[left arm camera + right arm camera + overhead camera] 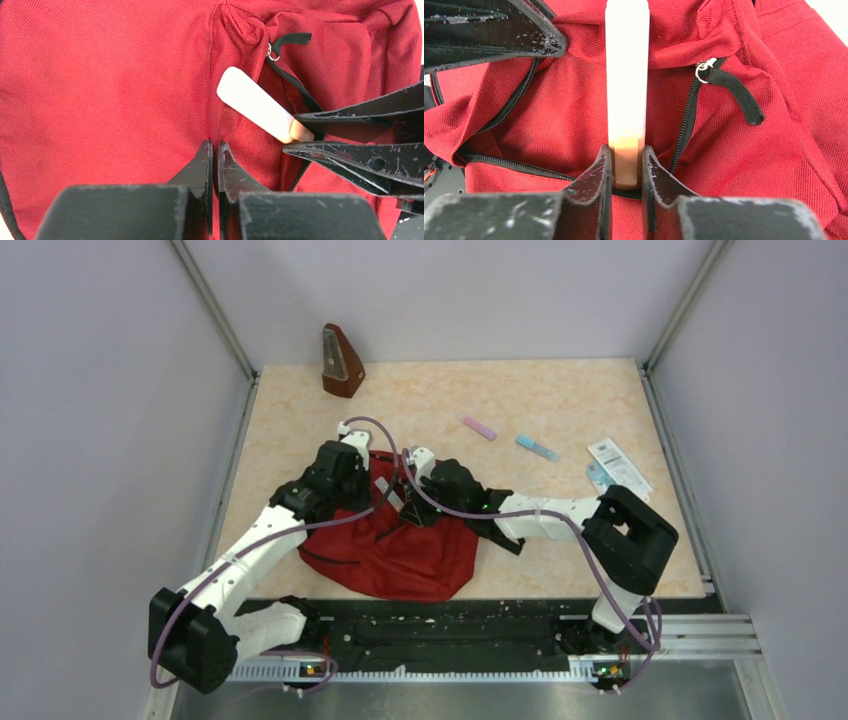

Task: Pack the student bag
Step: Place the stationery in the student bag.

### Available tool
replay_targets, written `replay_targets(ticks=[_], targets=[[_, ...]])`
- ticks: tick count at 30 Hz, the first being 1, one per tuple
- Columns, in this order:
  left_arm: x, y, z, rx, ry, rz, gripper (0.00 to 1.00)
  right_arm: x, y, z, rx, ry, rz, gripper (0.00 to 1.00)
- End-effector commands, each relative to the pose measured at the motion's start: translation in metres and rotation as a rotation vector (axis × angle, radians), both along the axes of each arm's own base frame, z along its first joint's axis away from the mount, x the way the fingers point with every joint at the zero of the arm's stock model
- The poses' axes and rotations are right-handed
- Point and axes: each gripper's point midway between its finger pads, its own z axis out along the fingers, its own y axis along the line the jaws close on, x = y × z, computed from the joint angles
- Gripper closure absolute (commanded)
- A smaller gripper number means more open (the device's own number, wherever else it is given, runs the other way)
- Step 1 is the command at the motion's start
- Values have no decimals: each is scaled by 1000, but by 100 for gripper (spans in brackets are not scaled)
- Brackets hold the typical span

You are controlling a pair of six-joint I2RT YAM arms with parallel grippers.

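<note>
Student bag [400,560] lies slumped at the table's [540,390] near edge, left of centre. Right gripper [626,155] pinches the tan end of 1 white bar [626,70], just beside the bag's open zipper [688,117]. Left gripper [214,150] is pressed together, tips on the red fabric; whether a fold is caught cannot be told. 1 metronome [341,362] stands at the far left corner.

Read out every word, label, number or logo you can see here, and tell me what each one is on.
No text is legible in any view.
On the white packet, far right: some print, too small to read.
On the metronome, pink stick and blue stick: too small to show any marking.
On the student bag and the white stick in the right gripper: plain, no lettering visible.
</note>
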Motion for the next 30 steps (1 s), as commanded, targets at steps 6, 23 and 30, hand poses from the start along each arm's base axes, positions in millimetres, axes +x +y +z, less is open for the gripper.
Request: replay_targets(ticks=[6, 23, 30], targets=[[14, -3, 26, -38, -87, 6, 100, 7, 10, 43, -16, -67, 31, 48], [13, -5, 25, -47, -82, -3, 100, 72, 7, 56, -36, -101, -170, 35], [13, -7, 25, -53, -79, -11, 100, 90, 13, 53, -23, -136, -144, 35]])
